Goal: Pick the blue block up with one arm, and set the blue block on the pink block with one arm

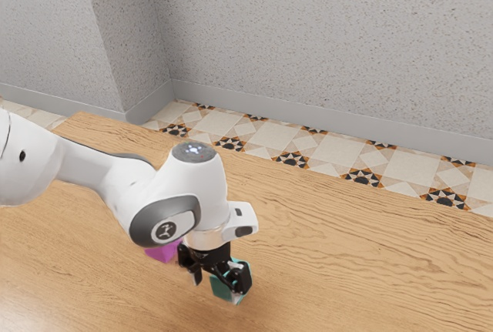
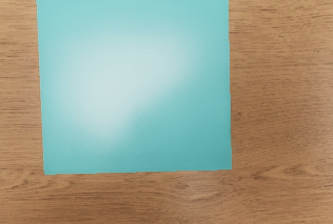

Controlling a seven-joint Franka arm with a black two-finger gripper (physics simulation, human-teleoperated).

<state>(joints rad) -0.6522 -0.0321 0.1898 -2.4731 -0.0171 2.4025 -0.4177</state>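
While claw (image 1: pixel 218 276) hangs at blue block (image 2: pixel 135 76), pink block (image 1: pixel 159 254) sits near.

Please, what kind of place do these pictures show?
Probably a simulated indoor room, near a corner: a wooden table top, a floor of patterned tiles behind it, and grey speckled walls with a grey baseboard.

Counter (image 1: pixel 370 255) is open wood toward the exterior view's right of the end effector (image 1: pixel 219 276), a wide lane. Blue block (image 1: pixel 228 293) sits directly under the end effector, with wood showing on all four sides in the wrist view. Pink block (image 1: pixel 160 254) stands close on the exterior view's left, tucked under the arm (image 1: pixel 100 178). Wall (image 1: pixel 308 31) is well back.
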